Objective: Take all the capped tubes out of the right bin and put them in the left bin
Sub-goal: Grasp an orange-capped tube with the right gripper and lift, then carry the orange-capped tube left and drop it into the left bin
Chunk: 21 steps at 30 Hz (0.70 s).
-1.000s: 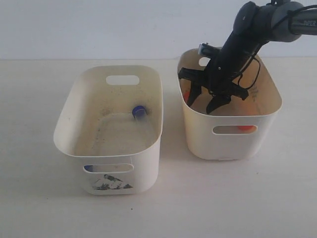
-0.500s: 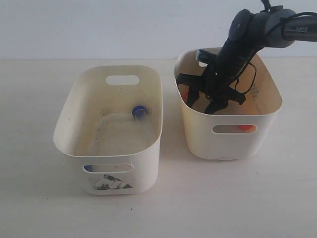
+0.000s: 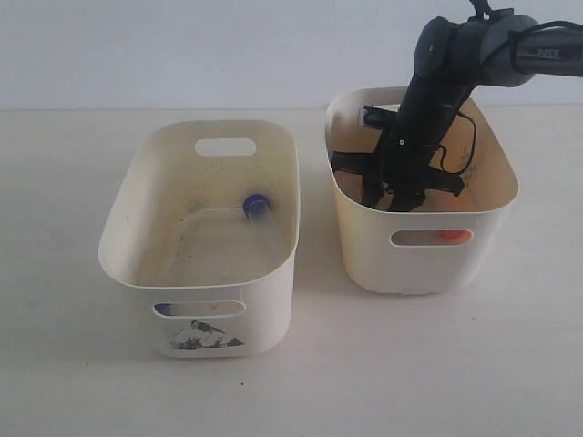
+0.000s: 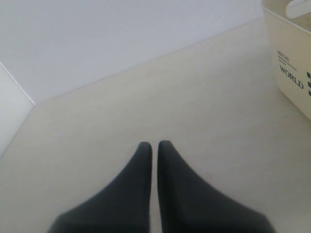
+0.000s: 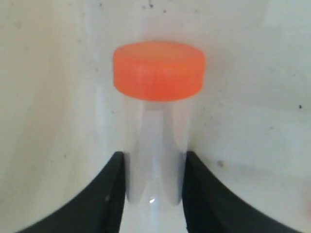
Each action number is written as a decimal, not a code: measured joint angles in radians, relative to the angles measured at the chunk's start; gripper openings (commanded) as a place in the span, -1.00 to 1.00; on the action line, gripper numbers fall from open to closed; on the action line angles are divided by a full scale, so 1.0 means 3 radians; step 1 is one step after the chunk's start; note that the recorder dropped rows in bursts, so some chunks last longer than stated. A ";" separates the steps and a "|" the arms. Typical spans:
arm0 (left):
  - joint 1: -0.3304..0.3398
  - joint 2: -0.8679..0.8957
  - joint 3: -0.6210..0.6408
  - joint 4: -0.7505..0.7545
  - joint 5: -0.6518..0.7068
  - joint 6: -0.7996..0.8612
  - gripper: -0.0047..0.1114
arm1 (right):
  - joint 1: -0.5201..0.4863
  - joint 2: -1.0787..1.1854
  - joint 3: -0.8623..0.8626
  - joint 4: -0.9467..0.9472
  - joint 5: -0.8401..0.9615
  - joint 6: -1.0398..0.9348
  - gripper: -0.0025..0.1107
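Capped tubes (image 3: 256, 205) are showing in both bins. A blue-capped tube (image 3: 256, 205) is lying inside the left bin (image 3: 123, 228) against its right wall, and a second blue cap (image 3: 164, 309) is peeking through that bin's front handle slot, just above the dark sticker (image 3: 205, 337). Both bins are standing on the table (image 3: 73, 364), side by side but apart, with the right bin (image 3: 496, 196) sitting nearer the table's far edge. The right arm is reaching down from the far right corner into the right bin, and the right gripper (image 3: 396, 198) is sitting low inside it, below the rim. In the right wrist view, the right gripper (image 5: 154, 156) is holding an orange-capped tube (image 5: 158, 73), its two dark fingers (image 5: 109, 194) pressing on either side of the clear body below the cap. A patch of orange (image 3: 453, 235) is showing through the right bin's front slot, probably another cap, though the slot is revealing too little to be sure. The left gripper (image 4: 154, 144) is hanging over bare table with its fingers nearly together, only a thin gap between them, gripping nothing. A cream bin corner with a "WORLD" label (image 4: 291, 80) is showing near it.
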 measured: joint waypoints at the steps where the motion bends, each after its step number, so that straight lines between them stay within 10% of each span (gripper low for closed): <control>1: 0.0000 0.0000 0.0000 0.0000 0.0000 0.0000 -0.84 | 0.0002 -0.0005 0.0000 -0.0008 0.0013 -0.0029 -0.96; 21: 0.0000 0.0000 0.0000 0.0000 0.0000 0.0000 -0.84 | 0.0316 -0.1518 0.0072 0.0355 0.0110 -0.0754 -0.96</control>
